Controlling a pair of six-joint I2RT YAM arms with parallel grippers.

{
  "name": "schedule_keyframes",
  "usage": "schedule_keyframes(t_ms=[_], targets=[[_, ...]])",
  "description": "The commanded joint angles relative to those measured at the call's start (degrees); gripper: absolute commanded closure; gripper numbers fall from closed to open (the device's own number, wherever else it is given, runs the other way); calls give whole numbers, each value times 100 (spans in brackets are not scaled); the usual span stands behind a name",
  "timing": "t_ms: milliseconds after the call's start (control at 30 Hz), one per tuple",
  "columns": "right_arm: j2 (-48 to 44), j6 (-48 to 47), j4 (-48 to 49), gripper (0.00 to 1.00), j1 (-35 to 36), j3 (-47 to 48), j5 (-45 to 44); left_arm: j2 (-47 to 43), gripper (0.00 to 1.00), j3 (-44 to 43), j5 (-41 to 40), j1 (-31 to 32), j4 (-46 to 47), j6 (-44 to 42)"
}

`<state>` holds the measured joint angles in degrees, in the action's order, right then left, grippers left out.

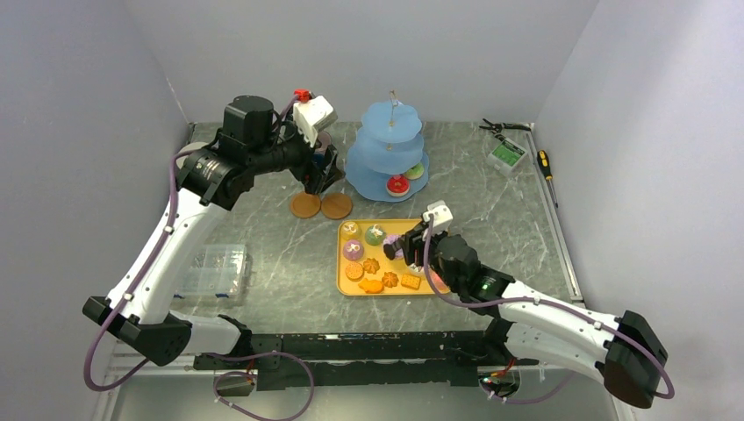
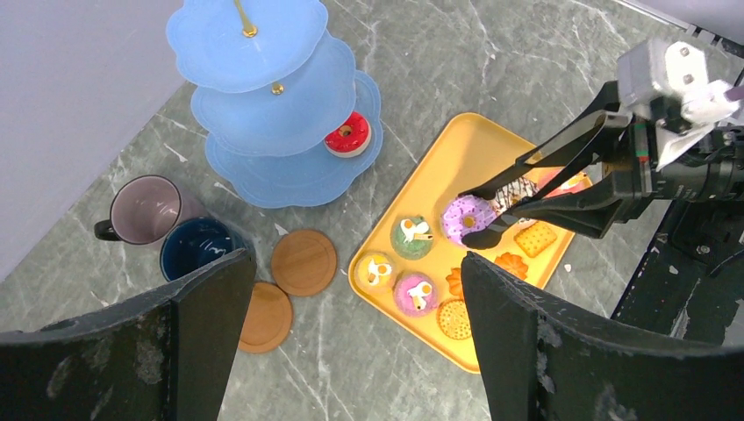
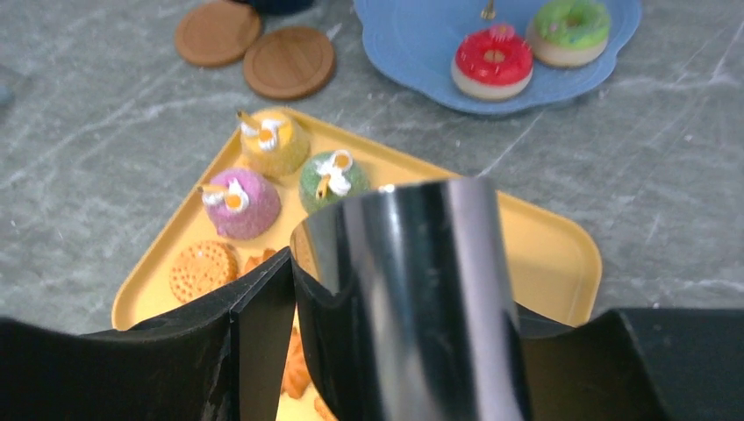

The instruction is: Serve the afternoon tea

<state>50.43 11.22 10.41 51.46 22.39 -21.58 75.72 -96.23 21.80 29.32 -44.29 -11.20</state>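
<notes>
**Purple doughnut** (image 2: 468,219): lies on the yellow tray (image 2: 443,162), between the tips of the tongs (image 2: 540,158). It cannot be told whether the tips press it. The overhead view shows part of it beside the right gripper (image 1: 411,244).

**Other doughnuts on the tray:** a dark-and-white one (image 2: 518,191) and a pink piece behind it. Both are half covered by the tongs, and the kind of the pink piece is unclear.

**Cupcakes:** green (image 2: 411,237), yellow (image 2: 375,270) and pink (image 2: 416,293), at the tray's left end.

**Orange biscuits** (image 1: 379,277): along the tray's near edge. In the right wrist view most are blocked by the tongs' polished metal, which fills the centre of that view.

**Light-blue three-tier stand** (image 1: 387,151): just beyond the tray's far edge. A red doughnut (image 1: 397,185) and a green doughnut (image 1: 415,171) sit on its bottom tier. The left wrist view hides the green one under the upper tiers.

**Two brown coasters** (image 1: 320,205): side by side on the worktop (image 1: 491,219), off the tray's far left corner.

**Dark-blue mug** (image 2: 197,246) and **mauve mug** (image 2: 145,209): touching each other, beyond the coasters from the tray. The left arm hides them overhead.

**Right arm:** lies low and stretches from its base over the tray's right end. Its jaws are clamped on the tongs.

**Left arm:** rises high and folds at the elbow, with the left gripper (image 1: 321,174) pointing more sideways than down above the coasters. Its jaws stand wide apart with nothing between them.
</notes>
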Motion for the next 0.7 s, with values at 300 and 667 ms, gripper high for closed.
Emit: schedule_keyframes(t_ms=[300,667], targets=[[1130,-334,1464,55,-595,1336,-146,73,7,-246,97,-8,64,141],[3038,12,2911,56,-1243,1996,255,101,7,-218,49,-10,84,152]])
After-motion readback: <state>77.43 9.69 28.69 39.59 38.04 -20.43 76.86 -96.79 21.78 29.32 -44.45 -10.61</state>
